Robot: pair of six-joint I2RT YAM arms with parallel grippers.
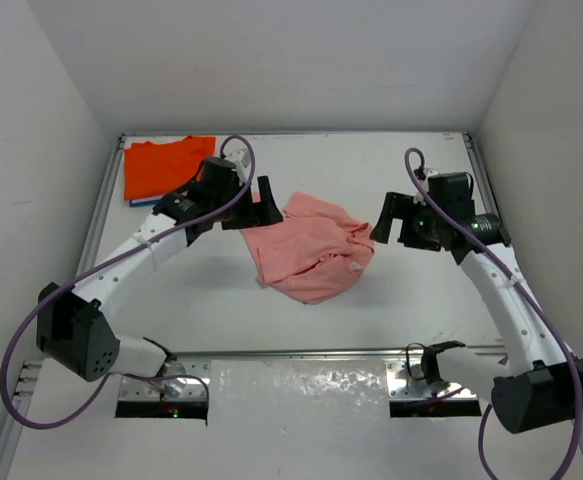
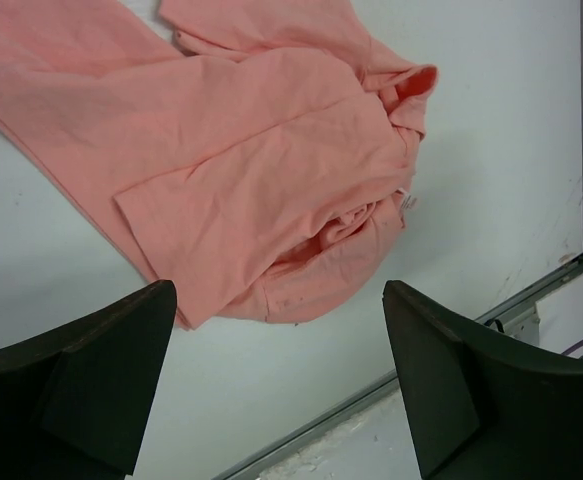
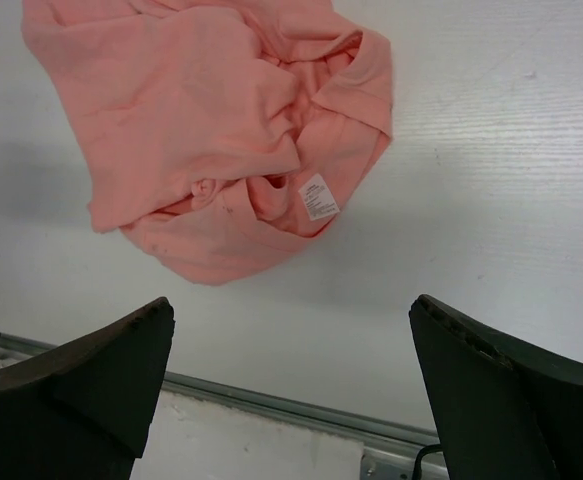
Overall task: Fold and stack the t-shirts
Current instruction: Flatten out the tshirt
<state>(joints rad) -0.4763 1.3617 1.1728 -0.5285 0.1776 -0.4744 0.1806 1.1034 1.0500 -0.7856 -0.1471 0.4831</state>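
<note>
A pale salmon-pink t-shirt (image 1: 311, 248) lies crumpled in a heap at the middle of the white table, its white label (image 3: 318, 196) showing. My left gripper (image 1: 261, 206) hovers at the heap's back left edge, open and holding nothing. To the right of the heap my right gripper (image 1: 388, 224) is also open and empty. From the left wrist, the pink shirt (image 2: 251, 180) lies beyond the spread gripper (image 2: 279, 288). The right wrist view has the pink shirt (image 3: 211, 130) ahead of the wide gripper (image 3: 291, 300). A bright orange t-shirt (image 1: 166, 165) lies folded at the back left, a thin blue edge (image 1: 143, 202) under it.
A metal rail (image 1: 301, 353) runs along the table's near edge, with the arm bases just in front of it. Grey walls close in the left, right and back sides. Bare white table (image 1: 421, 300) surrounds the pink heap.
</note>
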